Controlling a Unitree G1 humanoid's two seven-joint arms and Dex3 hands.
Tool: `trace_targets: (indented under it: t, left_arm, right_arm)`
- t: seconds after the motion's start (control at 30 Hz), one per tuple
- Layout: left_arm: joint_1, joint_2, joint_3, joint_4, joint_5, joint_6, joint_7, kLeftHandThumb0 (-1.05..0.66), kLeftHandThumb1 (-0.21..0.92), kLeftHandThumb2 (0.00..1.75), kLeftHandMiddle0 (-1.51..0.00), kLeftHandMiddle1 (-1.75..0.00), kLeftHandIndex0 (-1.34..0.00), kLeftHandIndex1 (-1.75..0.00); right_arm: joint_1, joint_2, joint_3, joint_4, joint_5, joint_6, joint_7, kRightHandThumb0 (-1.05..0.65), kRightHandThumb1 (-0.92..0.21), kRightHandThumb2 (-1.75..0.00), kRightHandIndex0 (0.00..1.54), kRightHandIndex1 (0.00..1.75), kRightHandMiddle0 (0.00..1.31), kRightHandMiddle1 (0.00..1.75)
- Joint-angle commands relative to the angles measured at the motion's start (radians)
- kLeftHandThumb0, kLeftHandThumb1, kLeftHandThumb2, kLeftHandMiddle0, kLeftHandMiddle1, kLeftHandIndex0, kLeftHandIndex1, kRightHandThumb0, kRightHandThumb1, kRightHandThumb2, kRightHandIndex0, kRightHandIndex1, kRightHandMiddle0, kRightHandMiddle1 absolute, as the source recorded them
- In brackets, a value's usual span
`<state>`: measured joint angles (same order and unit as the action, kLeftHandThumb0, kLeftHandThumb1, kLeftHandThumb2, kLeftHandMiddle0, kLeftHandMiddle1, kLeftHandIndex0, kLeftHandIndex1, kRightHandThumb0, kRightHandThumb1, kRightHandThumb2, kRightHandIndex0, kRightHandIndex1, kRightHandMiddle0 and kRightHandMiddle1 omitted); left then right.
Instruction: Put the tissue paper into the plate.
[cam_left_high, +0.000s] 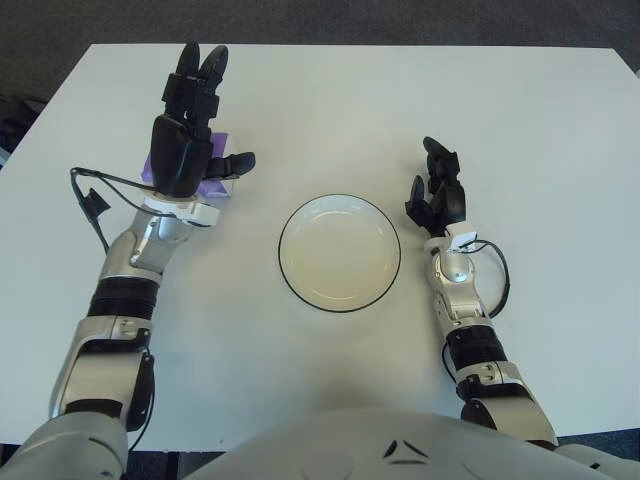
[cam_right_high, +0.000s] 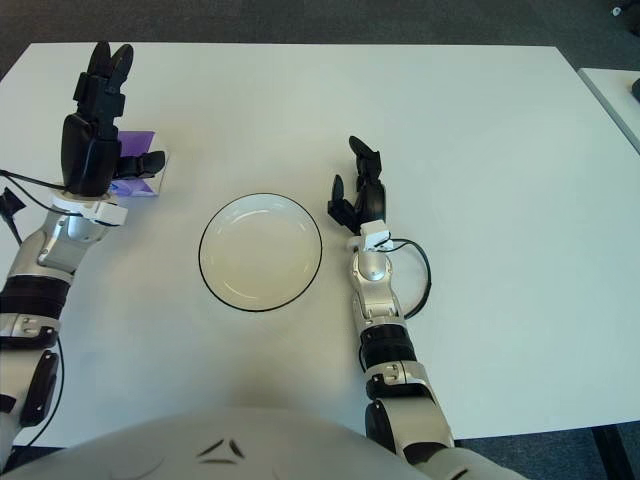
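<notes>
Left hand (cam_left_high: 185, 140) open over purple tissue pack (cam_right_high: 137, 170), plainer in right eye; right hand (cam_left_high: 437, 197) loosely open beside plate (cam_left_high: 340, 253).

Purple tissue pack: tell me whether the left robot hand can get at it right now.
Probably yes: the left robot hand is above the purple tissue pack, fingers spread, nothing between them. The plate sits apart.

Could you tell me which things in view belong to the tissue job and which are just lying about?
Belonging to the job:
- purple tissue pack, mostly hidden behind the left hand
- plate, nothing in it
- left hand, fingers spread, over the pack
- right hand, idle to the right of the plate

Lying about:
- nothing else on the white table
</notes>
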<state>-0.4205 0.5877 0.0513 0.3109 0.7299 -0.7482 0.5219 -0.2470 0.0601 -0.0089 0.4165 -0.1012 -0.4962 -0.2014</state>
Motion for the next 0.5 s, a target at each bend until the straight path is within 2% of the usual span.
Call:
trace_targets:
  t: [0.0, 0.13, 0.33, 0.47]
  left_arm:
    - [0.026, 0.064, 0.025, -0.06, 0.006, 0.037, -0.045, -0.77, 0.92, 0.82, -0.21, -0.03, 0.0, -0.59]
    - [0.07, 0.121, 0.047, -0.16, -0.014, 0.121, -0.171, -0.79, 0.92, 0.79, -0.19, -0.02, 0.0, -0.56]
    - [0.077, 0.23, 0.069, -0.228, -0.052, 0.193, -0.352, -0.82, 0.92, 0.7, -0.13, -0.01, 0.0, -0.43]
    - [0.07, 0.303, 0.071, -0.249, -0.082, 0.228, -0.49, -0.89, 0.92, 0.54, -0.09, 0.0, 0.0, -0.31]
  right_arm:
    - [0.092, 0.005, 0.002, 0.109, -0.006, 0.03, -0.003, -0.6, -0.92, -0.77, 0.26, 0.19, 0.0, 0.64]
    - [0.088, 0.005, 0.001, 0.117, -0.007, 0.031, -0.006, -0.6, -0.92, -0.78, 0.26, 0.19, 0.0, 0.64]
    - [0.076, 0.001, -0.003, 0.141, -0.004, 0.026, -0.005, -0.6, -0.92, -0.78, 0.26, 0.19, 0.0, 0.64]
    - [0.065, -0.001, -0.006, 0.165, 0.0, 0.019, -0.003, -0.59, -0.92, -0.79, 0.26, 0.19, 0.0, 0.64]
